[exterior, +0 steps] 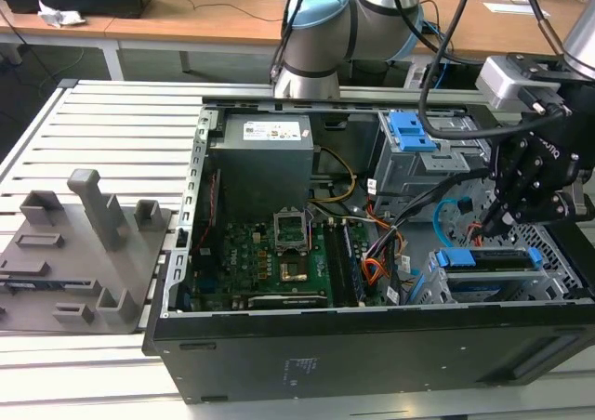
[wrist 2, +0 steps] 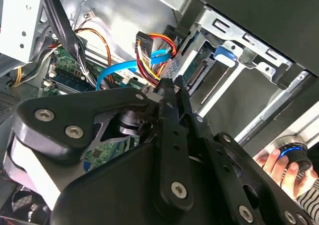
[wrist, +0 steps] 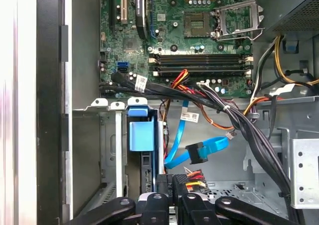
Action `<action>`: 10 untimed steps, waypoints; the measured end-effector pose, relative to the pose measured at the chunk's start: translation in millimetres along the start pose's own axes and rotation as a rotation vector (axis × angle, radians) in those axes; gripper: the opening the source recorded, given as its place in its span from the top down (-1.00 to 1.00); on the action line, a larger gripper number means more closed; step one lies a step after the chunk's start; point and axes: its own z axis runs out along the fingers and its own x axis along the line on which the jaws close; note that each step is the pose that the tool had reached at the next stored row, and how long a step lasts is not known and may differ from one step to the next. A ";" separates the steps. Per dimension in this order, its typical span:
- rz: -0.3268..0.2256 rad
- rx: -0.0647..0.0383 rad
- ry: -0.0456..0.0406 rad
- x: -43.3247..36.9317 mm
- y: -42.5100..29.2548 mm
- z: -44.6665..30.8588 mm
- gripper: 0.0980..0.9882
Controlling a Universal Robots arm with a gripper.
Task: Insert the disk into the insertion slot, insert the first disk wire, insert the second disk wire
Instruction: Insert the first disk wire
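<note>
In the second wrist view we saw the gripper pinching the first disk wire. The exterior view showed the disk seated in the insertion slot at the exterior view's right.

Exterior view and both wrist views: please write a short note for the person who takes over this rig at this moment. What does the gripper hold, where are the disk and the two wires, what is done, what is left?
The gripper is shut on the first disk wire, pinching the red-orange bundle just behind its dark plug.
The disk sits in the insertion slot, with its blue carrier around it.
The second disk wire hangs loose in a loop beside the slot, its plug free.
Done: disk inserted.
Left: both wires. The first plug is held close to the disk's end but looks not yet seated.
</note>
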 end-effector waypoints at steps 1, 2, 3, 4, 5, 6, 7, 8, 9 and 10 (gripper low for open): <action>0.000 0.000 0.0000 2.6 0.0 0.1 0.84; 0.000 0.000 0.0001 4.9 -0.1 0.1 0.84; 0.000 0.000 0.0000 6.2 -0.1 0.2 0.84; 0.000 0.000 0.0000 8.3 -0.2 0.2 0.84; 0.000 0.000 0.0000 10.9 -0.2 0.4 0.84; 0.000 0.000 0.0000 13.3 -0.3 0.4 0.84; 0.000 0.000 0.0000 15.5 -0.3 0.5 0.84; 0.000 0.000 0.0000 16.7 -0.3 0.6 0.84; 0.000 0.000 -0.0001 16.8 -0.5 0.6 0.84; 0.000 0.000 -0.0001 16.8 -1.3 0.6 0.84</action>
